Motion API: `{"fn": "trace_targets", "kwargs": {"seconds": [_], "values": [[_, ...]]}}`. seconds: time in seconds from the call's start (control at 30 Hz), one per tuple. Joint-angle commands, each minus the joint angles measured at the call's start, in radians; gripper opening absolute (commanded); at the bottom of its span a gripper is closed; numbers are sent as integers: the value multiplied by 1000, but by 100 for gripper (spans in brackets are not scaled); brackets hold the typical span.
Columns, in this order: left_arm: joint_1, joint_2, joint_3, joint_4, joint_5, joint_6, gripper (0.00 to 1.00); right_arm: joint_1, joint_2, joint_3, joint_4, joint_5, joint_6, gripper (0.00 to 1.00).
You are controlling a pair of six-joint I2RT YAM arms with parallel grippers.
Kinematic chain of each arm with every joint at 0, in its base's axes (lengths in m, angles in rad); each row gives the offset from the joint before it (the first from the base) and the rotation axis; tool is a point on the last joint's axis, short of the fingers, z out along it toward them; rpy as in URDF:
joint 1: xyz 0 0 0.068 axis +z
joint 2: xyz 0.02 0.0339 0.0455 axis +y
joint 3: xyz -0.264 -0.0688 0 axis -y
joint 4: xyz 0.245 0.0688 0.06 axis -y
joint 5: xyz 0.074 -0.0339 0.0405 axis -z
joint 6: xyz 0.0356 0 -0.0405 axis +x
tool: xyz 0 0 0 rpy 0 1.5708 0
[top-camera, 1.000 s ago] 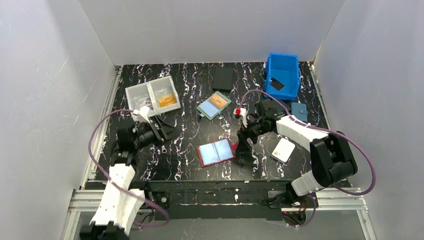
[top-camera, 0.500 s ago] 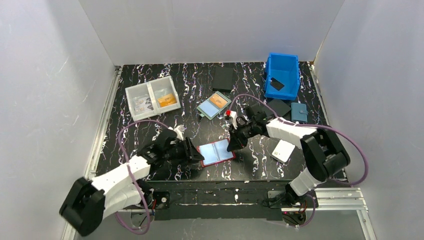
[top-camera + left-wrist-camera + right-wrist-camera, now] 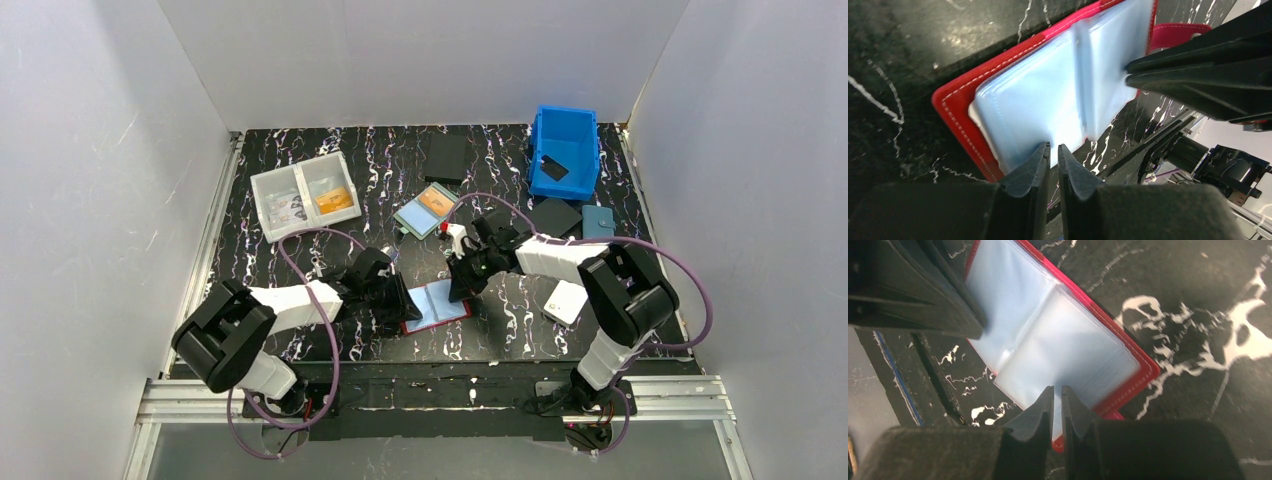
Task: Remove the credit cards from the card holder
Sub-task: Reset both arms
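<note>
The card holder point(image 3: 441, 304) lies spread open on the black table, red-rimmed with a light-blue inside point(image 3: 1038, 100) point(image 3: 1058, 340). I cannot separate the credit cards from the light-blue sleeves. My left gripper point(image 3: 403, 303) point(image 3: 1054, 149) is at the holder's left edge, jaws almost together, tips on the edge of the left page. My right gripper point(image 3: 460, 290) point(image 3: 1057, 390) is at the holder's right edge, jaws likewise together over the right page. Whether either one pinches a page is hidden by the fingers. Each wrist view shows the other arm's fingers point(image 3: 1193, 75) point(image 3: 913, 300) across the holder.
A teal-framed case with an orange card point(image 3: 428, 210) lies behind the holder. A clear two-part box point(image 3: 305, 195) is at back left, a blue bin point(image 3: 565, 150) at back right, a small blue wallet point(image 3: 598, 222) and a white flat item point(image 3: 567, 300) at right.
The left arm swung in from the left to the holder's left edge and its jaws closed. The right gripper moved left onto the holder's right side and closed.
</note>
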Motion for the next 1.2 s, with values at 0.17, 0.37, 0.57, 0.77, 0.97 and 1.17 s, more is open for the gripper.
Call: {"fn": "trace_targets", "kwargs": {"seconds": [0.17, 0.37, 0.57, 0.77, 0.97, 1.17], "values": [[-10, 99, 5, 10, -19, 32, 9, 79, 101, 14, 44, -127, 53, 22], [-11, 87, -9, 15, -29, 30, 9, 78, 93, 9, 85, -278, 78, 31], [-11, 65, -25, 15, -38, 26, 10, 42, 27, 89, -68, -337, -88, 39], [-11, 70, -38, 14, -44, 23, 10, 17, -35, 111, -179, -22, -256, 35], [-11, 76, -38, 15, -45, 23, 10, 18, -20, 103, -181, 79, -253, 24], [-11, 78, -27, 15, -34, 31, 10, 41, 88, 143, -227, 23, -228, 20]]}}
